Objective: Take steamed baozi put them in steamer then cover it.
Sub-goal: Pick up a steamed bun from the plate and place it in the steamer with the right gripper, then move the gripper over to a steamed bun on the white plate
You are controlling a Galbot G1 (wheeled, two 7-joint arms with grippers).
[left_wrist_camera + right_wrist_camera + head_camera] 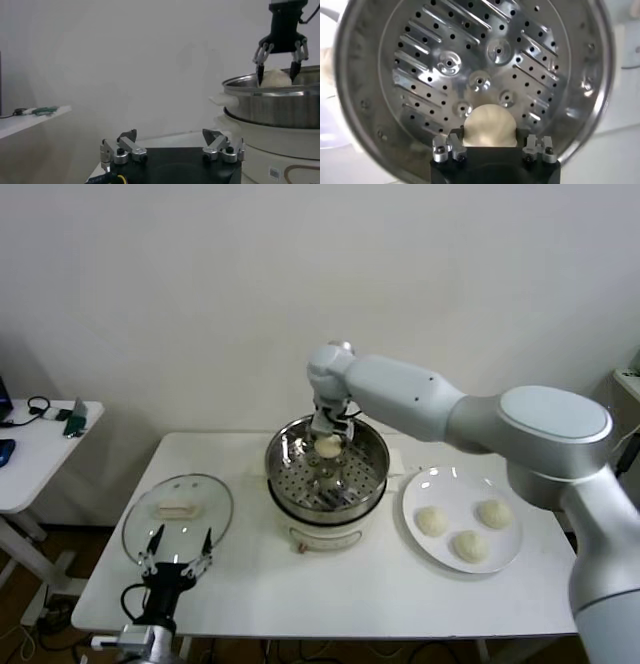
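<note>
Baozi number one hangs over the steamer, pinched between the fingers of the right gripper above the perforated floor. Three more baozi wait on the white plate just to the steamer's right. Over on the other side, the glass cover lies flat on the table, and the left gripper sits near it, fingers spread wide, idle.

white plate on the white table, just right of the right pincer. Small side table with cables and gadgets, far left of left pincer.
</note>
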